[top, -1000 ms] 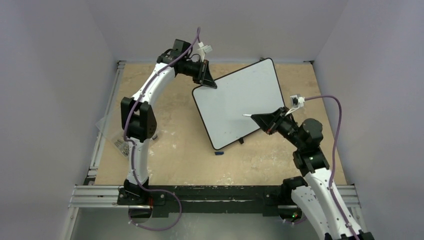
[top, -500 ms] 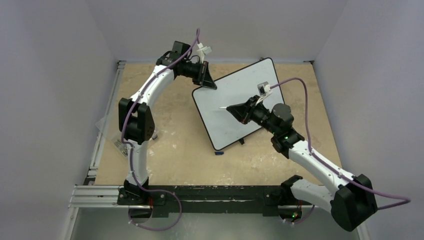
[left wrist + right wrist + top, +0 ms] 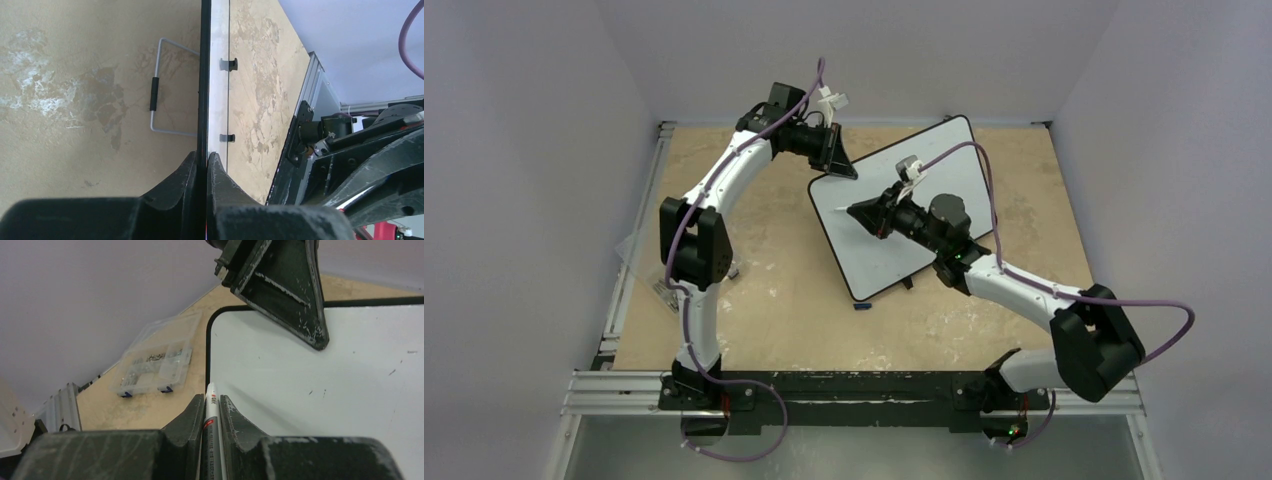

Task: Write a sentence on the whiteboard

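left arm (image 3: 720, 190) rises from its base with the elbow bent and reaches to the far side; its wrist turns rightward, and the left gripper (image 3: 844, 167) has its jaws pinched on the whiteboard (image 3: 944, 170) rim. right arm (image 3: 1024, 288) lies low, stretched forward and left, elbow out to the right; the right gripper (image 3: 856, 211) points left, jaws clamped on a marker (image 3: 210, 402)

The left gripper (image 3: 849, 171) blocks the whiteboard's (image 3: 869, 258) far-left corner, right gripper (image 3: 856, 211) its middle; near-left corner free.
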